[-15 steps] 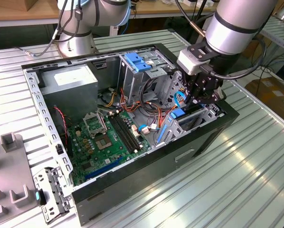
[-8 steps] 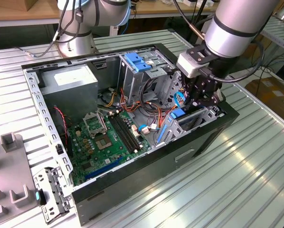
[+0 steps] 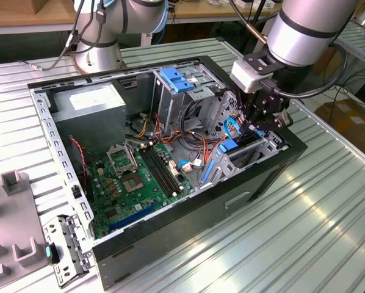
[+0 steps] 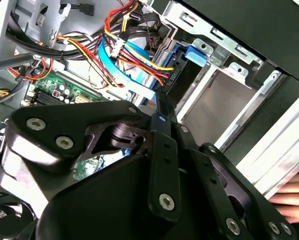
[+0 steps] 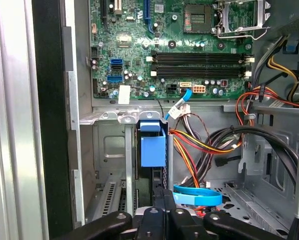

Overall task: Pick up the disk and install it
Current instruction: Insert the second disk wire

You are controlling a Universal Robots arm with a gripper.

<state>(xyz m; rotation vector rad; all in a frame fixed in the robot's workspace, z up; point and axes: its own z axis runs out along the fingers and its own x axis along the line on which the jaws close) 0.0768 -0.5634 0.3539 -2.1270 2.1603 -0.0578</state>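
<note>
The disk (image 3: 231, 148) stands on edge in the bay at the front corner of the open computer case (image 3: 188, 226), on the exterior view's right. Its light blue rail (image 5: 153, 147) and dark edge show between the bay's metal walls. In the second wrist view the disk's blue rail end (image 4: 195, 52) lies just beyond my fingertips. My gripper (image 3: 256, 125) hangs right above the disk's outer end. Its fingers look pressed together in both wrist views, gripper (image 5: 162, 192) and gripper (image 4: 158, 102), with the tips at the disk's end; a grasp cannot be made out.
Red, yellow and black cables (image 5: 209, 145) and a flat blue cable (image 5: 197, 195) crowd the space beside the bay. The motherboard (image 3: 140, 177), the grey power supply (image 3: 91, 101) and a blue-topped drive cage (image 3: 176, 79) fill the case. A second arm's base (image 3: 100, 36) stands behind.
</note>
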